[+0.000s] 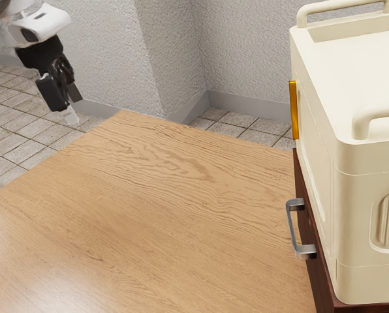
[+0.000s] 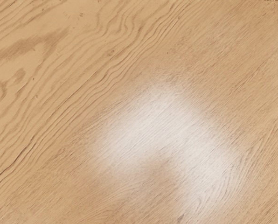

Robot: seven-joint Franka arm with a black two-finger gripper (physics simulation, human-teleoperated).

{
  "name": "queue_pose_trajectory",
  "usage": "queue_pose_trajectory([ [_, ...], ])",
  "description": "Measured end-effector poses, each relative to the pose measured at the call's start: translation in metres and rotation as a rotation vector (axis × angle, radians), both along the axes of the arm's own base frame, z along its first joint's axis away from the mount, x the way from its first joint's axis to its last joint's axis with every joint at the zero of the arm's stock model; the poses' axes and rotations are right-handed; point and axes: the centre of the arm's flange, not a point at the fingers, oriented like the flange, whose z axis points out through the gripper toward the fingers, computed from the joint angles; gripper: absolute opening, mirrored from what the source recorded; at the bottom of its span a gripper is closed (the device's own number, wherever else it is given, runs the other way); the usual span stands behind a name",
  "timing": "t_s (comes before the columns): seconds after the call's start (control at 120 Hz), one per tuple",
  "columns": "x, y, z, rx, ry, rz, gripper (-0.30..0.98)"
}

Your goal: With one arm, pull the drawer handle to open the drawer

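"Cream box [image 1: 315, 140] up close, atop the brown cabinet [image 1: 320, 280]. Where's the handle [image 1: 292, 228]?"

"On the cabinet's side face, jutting over the table [image 1: 149, 215], at the exterior view's right."

"And the gripper [image 1: 69, 107]?"

"Well apart, by the table's far corner. How wide it stands I can't tell; I see nothing in its hold."

"How will the handle take a pull?"

"Looks like smooth metal: stiff, hardly fragile, maybe slippery. I'd grip mid-bar, between the two posts, from both sides."

"Heavy?"

"Can't know. The drawer might drag at first, so I'd draw straight out, steadily; a skewed pull could bind it."
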Motion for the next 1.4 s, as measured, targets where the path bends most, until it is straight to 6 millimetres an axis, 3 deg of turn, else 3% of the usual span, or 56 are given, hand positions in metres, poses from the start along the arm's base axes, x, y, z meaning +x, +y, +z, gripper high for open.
queue_pose_trajectory([
  [0.108,0.013,-0.028,-0.006,0.004,0.009,-0.077,0.68],
  [0.342,0.011,-0.029,-0.008,-0.016,0.006,-0.133,0.68],
  [0.4,0.005,-0.051,-0.011,-0.01,0.019,-0.216,0.68],
  [0.525,-0.037,-0.122,-0.019,0.082,0.05,-0.482,0.68],
  [0.6,-0.044,-0.142,-0.033,0.13,0.059,-0.609,0.68],
  [0.692,-0.033,-0.161,-0.056,0.165,0.017,-0.773,0.69],
  [0.833,-0.012,-0.174,-0.065,0.192,-0.081,-0.964,0.69],
  [0.892,-0.007,-0.197,-0.069,0.198,-0.129,-1.064,0.69],
  [0.942,-0.005,-0.215,-0.075,0.192,-0.171,-1.136,0.69],
  [1.1,-0.006,-0.241,-0.082,0.183,-0.307,-1.273,0.68],
  [1.317,0.02,-0.264,-0.106,0.145,-0.401,-1.363,0.46],
  [1.4,0.023,-0.286,-0.111,0.15,-0.443,-1.424,0.39],
])
